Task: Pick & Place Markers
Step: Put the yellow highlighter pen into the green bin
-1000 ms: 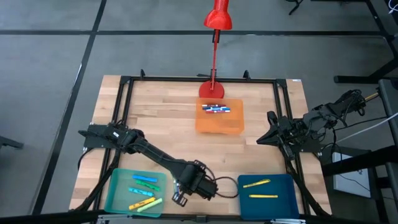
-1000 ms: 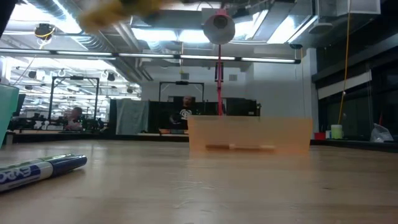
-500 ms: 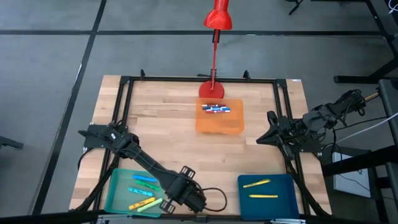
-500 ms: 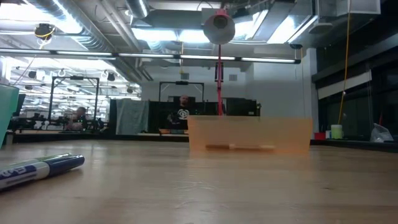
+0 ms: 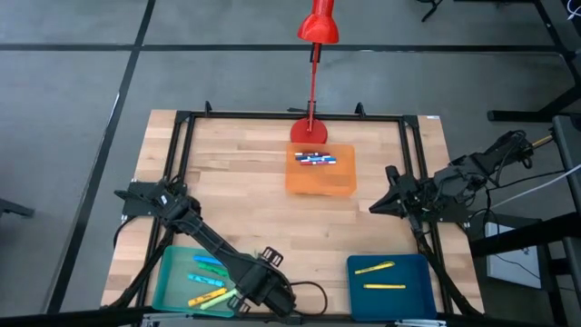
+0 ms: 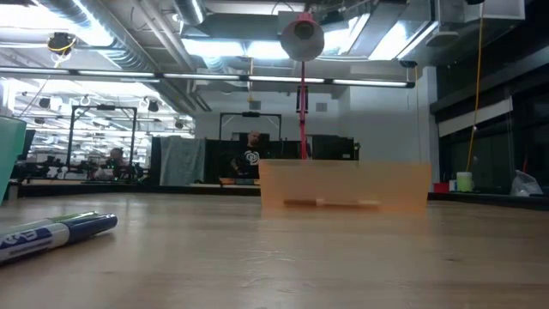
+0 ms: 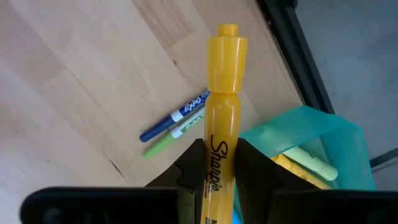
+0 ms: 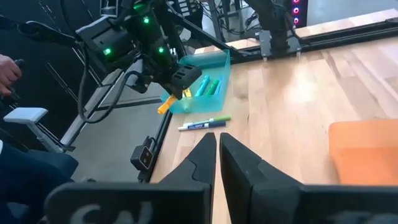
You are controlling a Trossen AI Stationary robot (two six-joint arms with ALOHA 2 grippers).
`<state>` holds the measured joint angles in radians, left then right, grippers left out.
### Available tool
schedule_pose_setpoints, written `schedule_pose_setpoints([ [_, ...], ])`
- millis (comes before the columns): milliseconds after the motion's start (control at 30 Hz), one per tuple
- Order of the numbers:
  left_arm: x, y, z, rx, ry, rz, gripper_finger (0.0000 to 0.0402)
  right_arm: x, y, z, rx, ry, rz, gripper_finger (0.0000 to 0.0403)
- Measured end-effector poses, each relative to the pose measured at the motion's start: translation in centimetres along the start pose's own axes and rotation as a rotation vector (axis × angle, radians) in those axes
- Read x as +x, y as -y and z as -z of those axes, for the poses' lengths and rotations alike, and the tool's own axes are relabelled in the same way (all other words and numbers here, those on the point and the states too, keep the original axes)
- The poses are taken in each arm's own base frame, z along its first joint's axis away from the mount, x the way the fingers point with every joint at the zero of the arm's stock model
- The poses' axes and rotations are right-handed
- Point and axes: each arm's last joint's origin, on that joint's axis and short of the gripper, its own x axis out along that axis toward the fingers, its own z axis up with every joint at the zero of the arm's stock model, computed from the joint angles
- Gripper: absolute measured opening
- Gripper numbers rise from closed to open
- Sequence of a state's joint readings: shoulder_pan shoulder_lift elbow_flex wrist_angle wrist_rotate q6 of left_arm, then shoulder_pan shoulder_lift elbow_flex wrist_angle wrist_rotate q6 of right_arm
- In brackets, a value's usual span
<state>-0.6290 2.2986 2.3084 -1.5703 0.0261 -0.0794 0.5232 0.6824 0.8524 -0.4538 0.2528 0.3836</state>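
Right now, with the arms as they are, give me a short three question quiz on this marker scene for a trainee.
1. True or false: the left pincer is shut on a yellow marker.
2. Which tray holds the blue and white markers? A teal, B orange, C blue.
3. Fill in: two loose markers lie on the bare ____.

Key: 1 true. 2 B. 3 table.
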Motion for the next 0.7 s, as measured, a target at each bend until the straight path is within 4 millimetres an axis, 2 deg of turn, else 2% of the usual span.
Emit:
schedule_pose_setpoints([
  [200,1.3,-1.2,1.4,-0.018,-0.09,-0.006,0.0057,0.1,-0.1,-0.1,0.008,0.011,-0.006,0.0023],
  [300,0.6,-1.6,3.0,-0.052,-0.082,-0.007,0.0057,0.1,-0.2,-0.3,0.006,0.028,-0.014,0.0023],
  [400,-0.5,-1.8,4.6,-0.129,0.004,0.0,0.0057,0.1,-0.1,-0.3,0.007,0.027,-0.013,0.0023],
  [533,-1.9,-1.3,7.5,-0.241,0.102,0.01,0.0057,0.1,-0.1,-0.3,0.006,0.027,-0.013,0.0023],
  [700,-2.3,0.0,10.6,-0.323,0.11,0.022,0.0057,0.1,-0.1,-0.3,0.007,0.027,-0.012,0.0023],
])
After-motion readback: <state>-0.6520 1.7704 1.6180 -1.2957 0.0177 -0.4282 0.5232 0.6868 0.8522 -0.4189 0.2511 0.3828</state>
